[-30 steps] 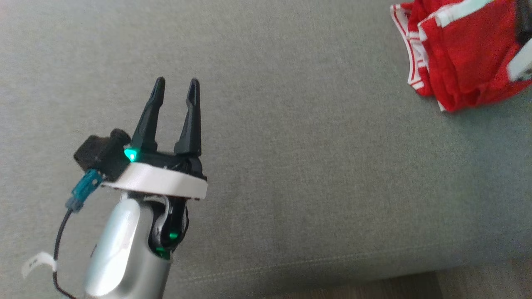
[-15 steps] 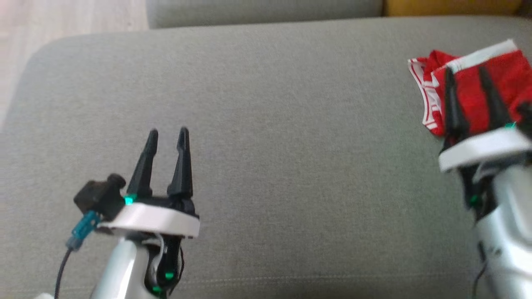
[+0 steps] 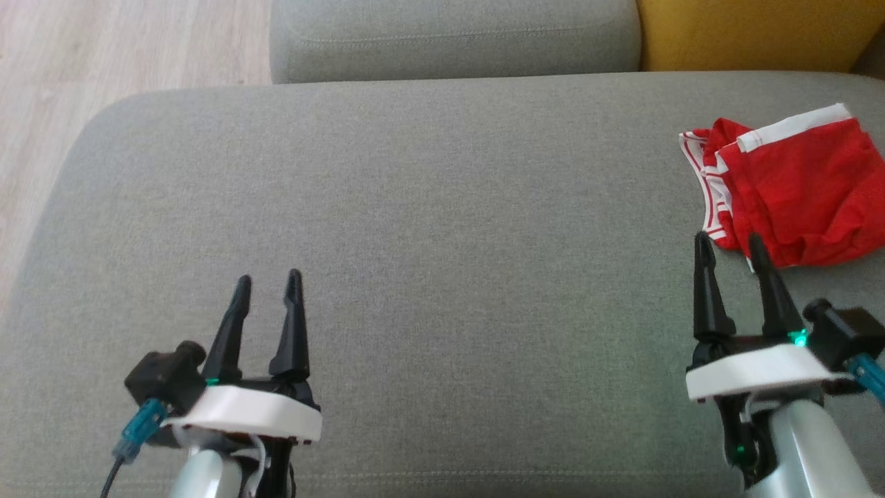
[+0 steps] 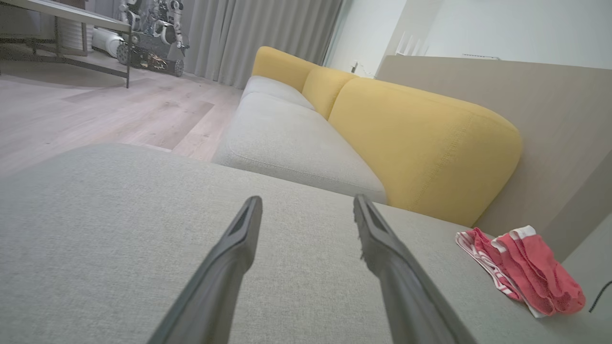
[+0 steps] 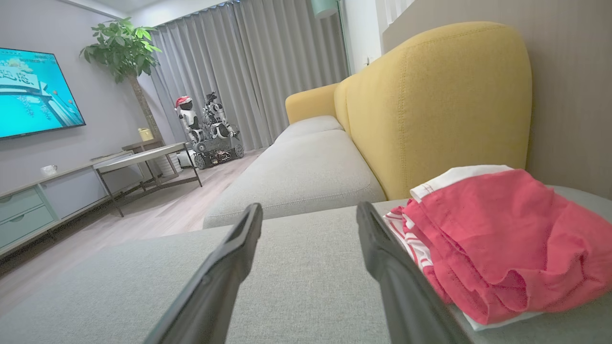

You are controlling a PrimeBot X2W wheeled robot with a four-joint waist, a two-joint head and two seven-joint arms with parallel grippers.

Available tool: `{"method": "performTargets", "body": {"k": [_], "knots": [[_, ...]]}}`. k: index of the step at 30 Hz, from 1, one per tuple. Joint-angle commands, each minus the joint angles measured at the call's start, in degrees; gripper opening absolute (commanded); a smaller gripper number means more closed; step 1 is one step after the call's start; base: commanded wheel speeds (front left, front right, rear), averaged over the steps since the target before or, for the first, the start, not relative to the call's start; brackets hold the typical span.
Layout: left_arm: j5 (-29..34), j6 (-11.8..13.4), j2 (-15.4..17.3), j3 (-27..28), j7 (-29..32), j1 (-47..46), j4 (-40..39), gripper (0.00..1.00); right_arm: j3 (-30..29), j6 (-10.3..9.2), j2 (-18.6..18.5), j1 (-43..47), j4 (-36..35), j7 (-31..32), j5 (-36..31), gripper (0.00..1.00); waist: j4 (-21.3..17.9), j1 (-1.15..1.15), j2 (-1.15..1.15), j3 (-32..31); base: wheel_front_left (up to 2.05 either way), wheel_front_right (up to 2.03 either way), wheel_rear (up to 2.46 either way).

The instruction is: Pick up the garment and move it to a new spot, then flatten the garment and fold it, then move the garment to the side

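The garment [image 3: 795, 187] is red with white trim and lies folded and rumpled at the far right of the grey sofa cushion [image 3: 442, 207]. The left wrist view has the garment [image 4: 521, 270] at lower right; in the right wrist view the garment [image 5: 497, 239] lies close on the right. My right gripper [image 3: 729, 242] hovers open just in front of the garment's near edge, apart from it, holding nothing. My left gripper [image 3: 268, 282] stands open over bare cushion at the lower left, far from the garment.
A second grey seat cushion [image 3: 449, 34] lies beyond, with a yellow backrest [image 3: 753, 31] at the top right. Wooden floor [image 3: 83, 62] shows past the cushion's left edge. A low table [image 5: 143, 160], a TV [image 5: 33, 93] and a plant [image 5: 122, 48] stand across the room.
The head camera has tilted, bringing the far cushion, yellow backrest and floor into view. My right gripper has drawn back off the garment toward the near edge, leaving it lying on the cushion.
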Motion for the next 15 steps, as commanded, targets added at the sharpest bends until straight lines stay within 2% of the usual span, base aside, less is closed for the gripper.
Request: {"method": "performTargets", "body": {"k": [1, 11, 15], "knots": [[0.37, 0.38, 0.27, 2.29, -0.29, -1.55, -2.09, 1.0, 0.84, 0.37, 0.33, -1.08, -2.24, -0.58, -0.36, 1.0, -0.04, 0.0, 0.0, -0.22, 0.0, 0.0, 0.0], [1.18, 1.65, 0.27, 2.96, -0.29, -0.42, -2.5, 1.0, 0.51, 0.37, 1.76, 1.43, -4.07, -1.19, -3.45, 1.0, -0.37, 0.0, 0.0, -0.98, 0.0, 0.0, 0.0], [1.74, 1.27, 0.27, 2.76, -0.29, -0.49, -2.91, 1.0, 0.6, 0.37, 2.01, 1.59, -4.15, -1.27, -3.65, 1.0, -0.49, 0.0, 0.0, -1.02, 0.0, 0.0, 0.0]]}}
